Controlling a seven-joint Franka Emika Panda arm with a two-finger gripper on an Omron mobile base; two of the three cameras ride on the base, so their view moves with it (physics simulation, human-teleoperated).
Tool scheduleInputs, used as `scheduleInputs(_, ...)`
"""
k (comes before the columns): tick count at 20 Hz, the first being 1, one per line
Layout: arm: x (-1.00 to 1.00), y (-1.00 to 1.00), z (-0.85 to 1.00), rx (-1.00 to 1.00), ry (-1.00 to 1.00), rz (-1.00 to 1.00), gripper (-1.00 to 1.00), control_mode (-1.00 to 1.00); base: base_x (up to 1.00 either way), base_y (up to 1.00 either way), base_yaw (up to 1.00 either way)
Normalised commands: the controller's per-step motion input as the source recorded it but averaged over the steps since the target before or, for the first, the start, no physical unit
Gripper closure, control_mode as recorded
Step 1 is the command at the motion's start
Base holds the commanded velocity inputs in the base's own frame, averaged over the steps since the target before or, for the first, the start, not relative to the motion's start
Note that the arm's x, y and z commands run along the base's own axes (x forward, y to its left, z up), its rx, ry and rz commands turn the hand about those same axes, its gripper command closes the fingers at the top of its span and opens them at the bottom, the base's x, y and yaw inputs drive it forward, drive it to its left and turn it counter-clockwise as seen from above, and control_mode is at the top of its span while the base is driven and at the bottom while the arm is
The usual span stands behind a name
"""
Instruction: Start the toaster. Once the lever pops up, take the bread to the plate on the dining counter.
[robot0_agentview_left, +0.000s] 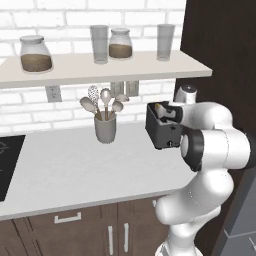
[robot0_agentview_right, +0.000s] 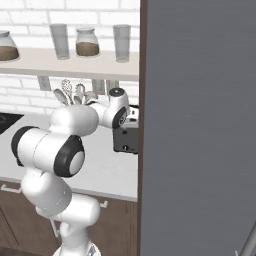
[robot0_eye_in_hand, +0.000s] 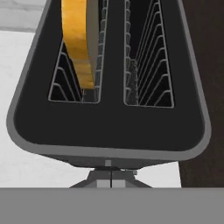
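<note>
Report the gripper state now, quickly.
Gripper: cannot be told; it sits just above the toaster, with the bread in a slot, not held.

No text, label, brand, number or sign can be read anywhere. The toaster (robot0_agentview_left: 162, 127) carries small pale controls low on its front, too small to show any marking. The jars (robot0_agentview_left: 36, 54) on the shelf above it are unlabelled, and the wall sockets (robot0_agentview_left: 53, 93) behind the utensil cup (robot0_agentview_left: 105, 128) are blank.
</note>
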Motion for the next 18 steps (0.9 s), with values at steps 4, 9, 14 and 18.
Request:
scheduleInputs(4, -0.24, -0.27, -0.21, 0.0, -0.03, 0.0, 1.0, -1.0, 0.0, 0.0, 0.0)
scheduleInputs(9, -0.02, -0.12, -0.27, 0.0, -0.05, 0.0, 1.0, -1.0, 0.0, 0.0, 0.0)
scheduleInputs(14, 0.0, -0.01, -0.09, 0.0, -0.1, 0.0, 1.0, -1.0, 0.0, 0.0, 0.0)
scheduleInputs(18, 0.0, 0.0, -0.3, -0.01, -0.08, 0.0, 1.0, -1.0, 0.0, 0.0, 0.0)
